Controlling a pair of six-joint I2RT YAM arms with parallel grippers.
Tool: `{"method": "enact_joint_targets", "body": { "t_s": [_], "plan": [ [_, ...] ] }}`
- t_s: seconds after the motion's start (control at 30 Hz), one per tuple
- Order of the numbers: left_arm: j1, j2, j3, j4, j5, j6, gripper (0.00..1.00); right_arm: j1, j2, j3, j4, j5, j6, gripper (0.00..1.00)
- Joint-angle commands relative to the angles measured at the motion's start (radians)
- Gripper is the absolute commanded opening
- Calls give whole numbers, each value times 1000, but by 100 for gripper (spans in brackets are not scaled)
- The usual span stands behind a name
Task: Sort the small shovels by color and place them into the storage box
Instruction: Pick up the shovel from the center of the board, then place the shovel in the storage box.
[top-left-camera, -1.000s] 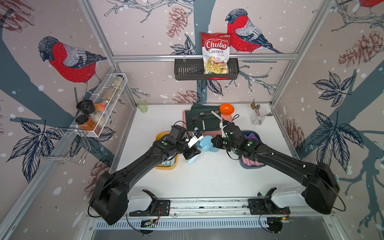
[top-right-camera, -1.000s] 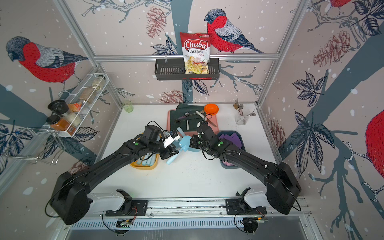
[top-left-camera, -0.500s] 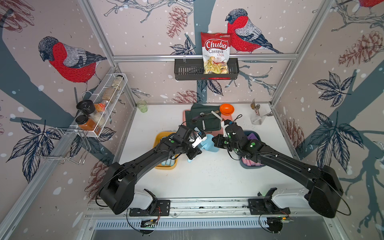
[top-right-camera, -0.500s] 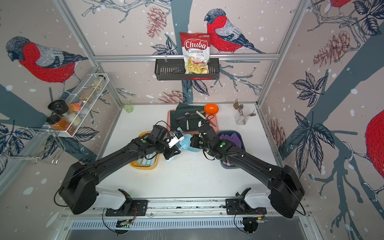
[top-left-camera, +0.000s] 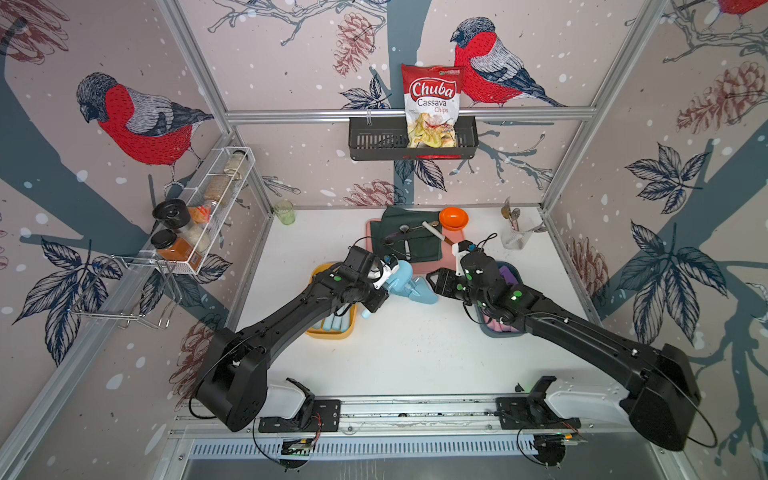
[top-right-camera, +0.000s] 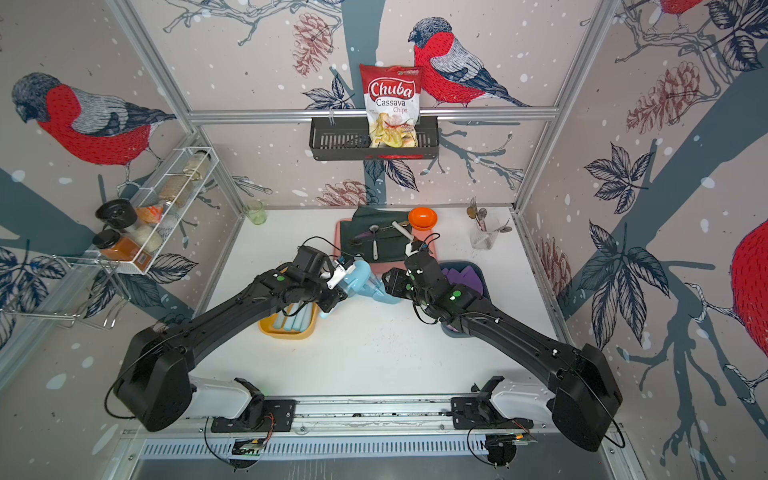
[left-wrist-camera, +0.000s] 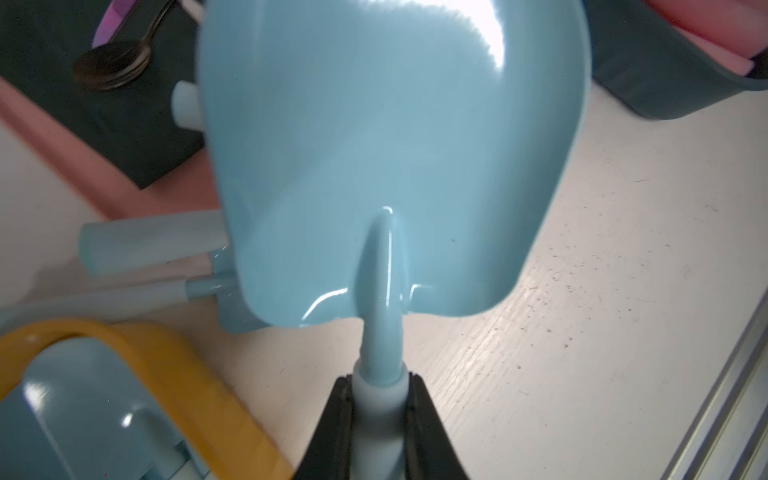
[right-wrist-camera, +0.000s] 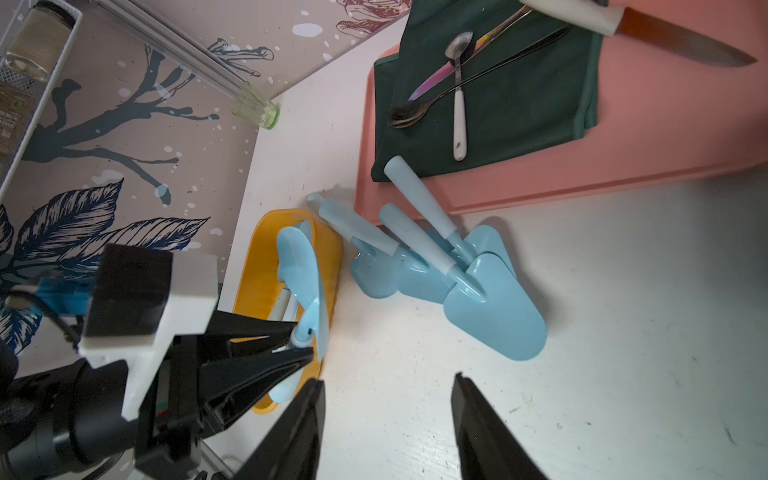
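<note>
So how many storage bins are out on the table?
2. A yellow bin with light blue shovels lies under the left arm; a dark blue bin with purple shovels sits under the right arm.

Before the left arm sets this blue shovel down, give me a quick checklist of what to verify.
1. Grip: left tool shut on the held blue shovel at its handle: ok.
2. Handoff: right tool open and empty: ok.
3. Colour match: yellow box shows only blue shovels: ok.
4. Room in that box: cannot tell, the arm hides part of it.
5. Table sorted: not ok, a pile of loose blue shovels lies beside the pink tray.
</note>
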Motion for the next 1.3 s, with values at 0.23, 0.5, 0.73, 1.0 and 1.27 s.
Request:
{"method": "enact_joint_targets", "body": {
  "t_s": [0.23,0.5,0.73,1.0,1.27],
  "plan": [
    [257,-23,9,-235,-161,89,0,-20,-25,-69,31,-6,13,54],
    [417,11,-16,-198,-169,78,0,-20,0,-83,53,-29,13,54],
    [445,85,-18,-145,-87,-2,2,-20,1,-89,49,-30,8,54],
    [446,149,-5,-139,-68,-62,20,-24,-5,-111,52,-25,13,54],
    [456,166,-10,-127,-90,-95,28,-32,-3,-119,57,-27,8,54]
  ]
}}
